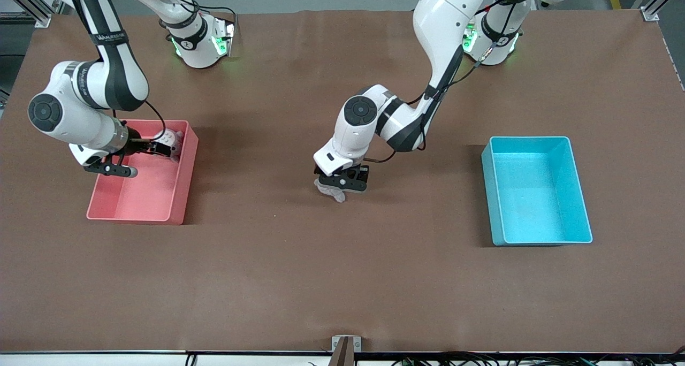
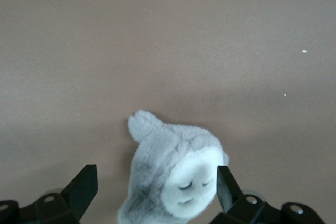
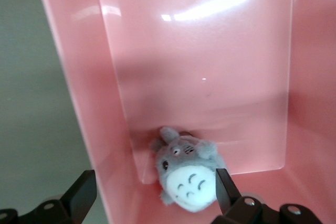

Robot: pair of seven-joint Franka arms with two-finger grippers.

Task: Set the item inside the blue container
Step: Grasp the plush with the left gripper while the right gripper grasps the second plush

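Brown covering spreads over the whole table [image 1: 342, 280] in the front view, with grey floor showing past its edges. Toward the left arm's end sits the blue container [image 1: 537, 190], bare inside and well apart from both grippers. Toward the right arm's end sits a pink bin [image 1: 144, 173]. The left gripper [image 1: 342, 181] is low over the middle of the table, on top of a grey plush toy [image 1: 332, 190] that pokes out from under it. The right gripper [image 1: 160, 147] hovers above the pink bin, near a second grey and white plush [image 1: 170, 137] in the bin's corner farthest from the camera.

From the left wrist view, bare brown surface fills the background. The plush toy [image 2: 176, 179], with a white face and closed eyes, lies between the left gripper's fingers [image 2: 79, 190], which stand wide apart with a gap only on the left side of it.

From the right wrist view, glossy pink walls [image 3: 199, 61] rise around the second plush [image 3: 189, 174], which lies against a wall in a corner. The right gripper's fingers [image 3: 79, 195] are spread wide, one outside the bin wall and one above the plush, holding nothing.
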